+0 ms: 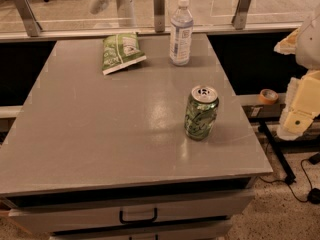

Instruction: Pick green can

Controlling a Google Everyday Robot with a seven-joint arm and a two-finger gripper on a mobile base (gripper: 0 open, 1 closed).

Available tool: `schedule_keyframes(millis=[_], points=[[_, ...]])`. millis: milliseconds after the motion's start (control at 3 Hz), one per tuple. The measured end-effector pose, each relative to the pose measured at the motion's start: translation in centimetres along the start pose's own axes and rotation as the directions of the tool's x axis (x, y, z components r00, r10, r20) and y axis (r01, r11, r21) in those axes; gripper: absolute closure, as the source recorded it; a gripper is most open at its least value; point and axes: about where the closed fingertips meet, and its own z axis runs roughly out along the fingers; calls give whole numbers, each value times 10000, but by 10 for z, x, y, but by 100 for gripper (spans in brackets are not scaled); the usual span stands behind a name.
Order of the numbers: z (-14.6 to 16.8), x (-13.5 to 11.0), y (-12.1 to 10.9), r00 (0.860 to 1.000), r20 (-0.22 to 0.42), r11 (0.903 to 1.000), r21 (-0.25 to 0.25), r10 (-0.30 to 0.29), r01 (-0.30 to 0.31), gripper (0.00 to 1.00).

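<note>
The green can (201, 113) stands upright on the right half of the grey table top (100, 129); it is green with a pale mottled pattern and a silver top with a pull tab. My gripper (299, 109) is the cream-coloured block at the right edge of the camera view, off the table's right side and well to the right of the can, touching nothing. Part of my arm (306, 41) shows above it.
A clear plastic bottle (180, 31) with a white cap stands at the table's back. A flat green-and-white snack bag (121, 52) lies to its left. A glass rail with metal posts (159, 6) runs behind. A tape roll (268, 96) sits on a ledge at right. Drawers (137, 215) are below.
</note>
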Motion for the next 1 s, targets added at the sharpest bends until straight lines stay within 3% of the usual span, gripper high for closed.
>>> schedule_keyframes(millis=[333, 667, 1000], points=[[0, 0, 0, 10000, 2, 10000, 1, 0, 0, 0], [11, -6, -1, 9956, 927, 9993, -364, 115, -82, 0], [45, -17, 0, 9612, 2740, 9940, -1095, 316, -15, 0]])
